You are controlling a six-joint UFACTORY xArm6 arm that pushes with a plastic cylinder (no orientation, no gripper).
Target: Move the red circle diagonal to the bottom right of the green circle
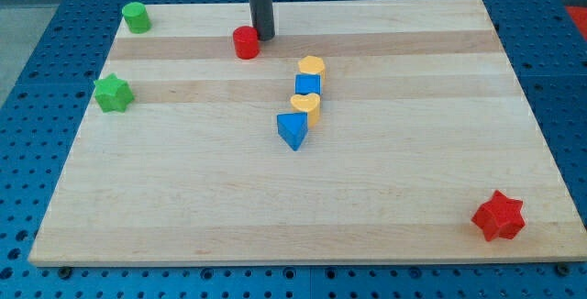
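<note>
The red circle [246,42] sits near the top of the wooden board [183,207], left of centre. The green circle [137,16] stands at the board's top left corner, well to the left of and a little above the red circle. My tip [264,37] rests on the board just to the right of the red circle, touching or nearly touching it. The dark rod rises straight up out of the view's top.
A green star [113,94] lies at the left edge. A yellow block [312,67], a blue cube [308,85], a yellow heart [306,107] and a blue triangle [293,130] form a column mid-board. A red star [498,215] sits at the bottom right.
</note>
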